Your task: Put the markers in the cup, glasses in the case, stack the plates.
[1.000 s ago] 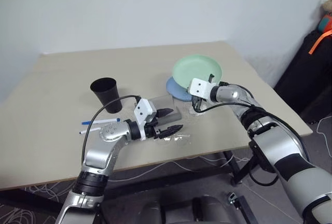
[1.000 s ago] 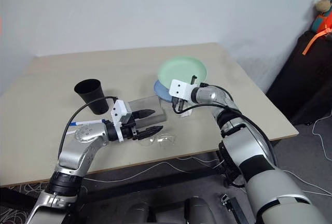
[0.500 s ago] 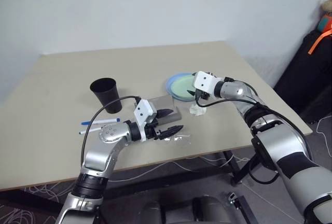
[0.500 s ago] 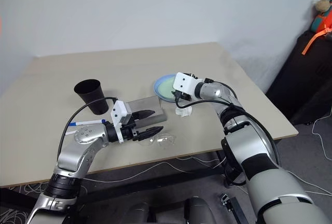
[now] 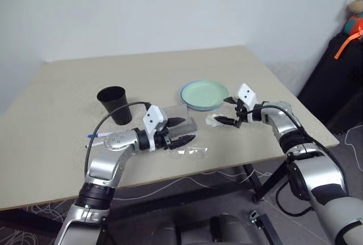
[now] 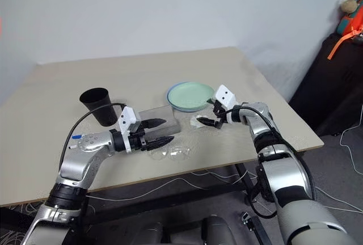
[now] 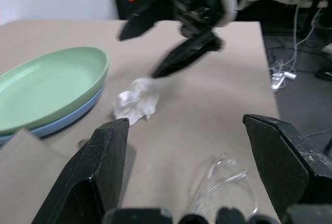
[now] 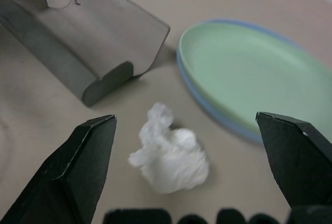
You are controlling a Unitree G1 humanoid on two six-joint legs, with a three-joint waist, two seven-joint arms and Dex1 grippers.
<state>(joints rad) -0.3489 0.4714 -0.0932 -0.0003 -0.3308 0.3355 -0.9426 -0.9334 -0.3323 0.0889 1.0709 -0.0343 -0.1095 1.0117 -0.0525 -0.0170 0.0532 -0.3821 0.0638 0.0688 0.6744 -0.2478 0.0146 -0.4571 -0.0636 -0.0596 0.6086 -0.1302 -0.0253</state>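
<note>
Comparing with a second ago, we note the mint green plate [image 5: 204,93], then held up tilted by the right pincer [image 5: 231,113], now lies nested on the light blue plate [image 5: 185,98]; the stack looks done. The right pincer has let go, stands wide open and empty, and has drawn back over the paper wad [image 5: 214,121]. The left pincer [image 5: 182,131] hangs open and empty above the glasses [image 5: 190,152], beside the case [image 5: 177,119]. Markers [image 5: 96,137] still lie on the worktop [image 5: 68,86] near the cup [image 5: 115,104]. We find no readable brand, label or writing.
</note>
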